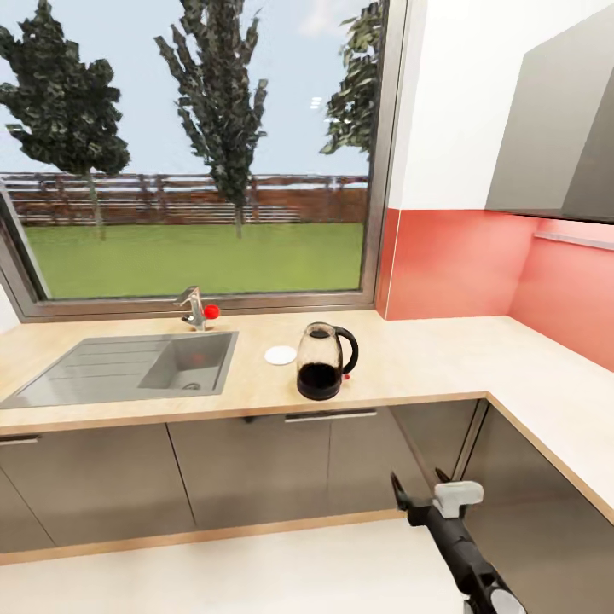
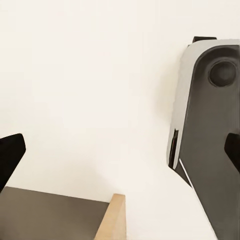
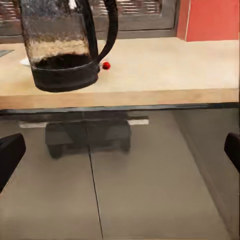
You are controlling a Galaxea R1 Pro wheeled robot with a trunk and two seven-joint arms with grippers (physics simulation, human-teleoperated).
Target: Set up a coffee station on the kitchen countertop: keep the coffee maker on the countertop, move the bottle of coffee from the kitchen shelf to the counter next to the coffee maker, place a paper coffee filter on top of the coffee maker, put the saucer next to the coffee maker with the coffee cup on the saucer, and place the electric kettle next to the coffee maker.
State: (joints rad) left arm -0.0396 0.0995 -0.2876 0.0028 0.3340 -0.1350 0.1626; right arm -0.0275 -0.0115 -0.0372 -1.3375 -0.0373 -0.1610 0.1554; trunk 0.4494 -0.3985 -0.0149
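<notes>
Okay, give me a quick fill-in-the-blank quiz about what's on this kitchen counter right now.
1. The electric kettle stands on the kitchen countertop with its handle toward the view's ____.
2. The saucer lies between the kettle and the ____.
3. The right gripper hangs in front of the ____ fronts, below the counter.

Missing words: right; sink; cabinet

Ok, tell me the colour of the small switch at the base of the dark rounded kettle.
Red; the small switch shows best in the right wrist view.
</notes>
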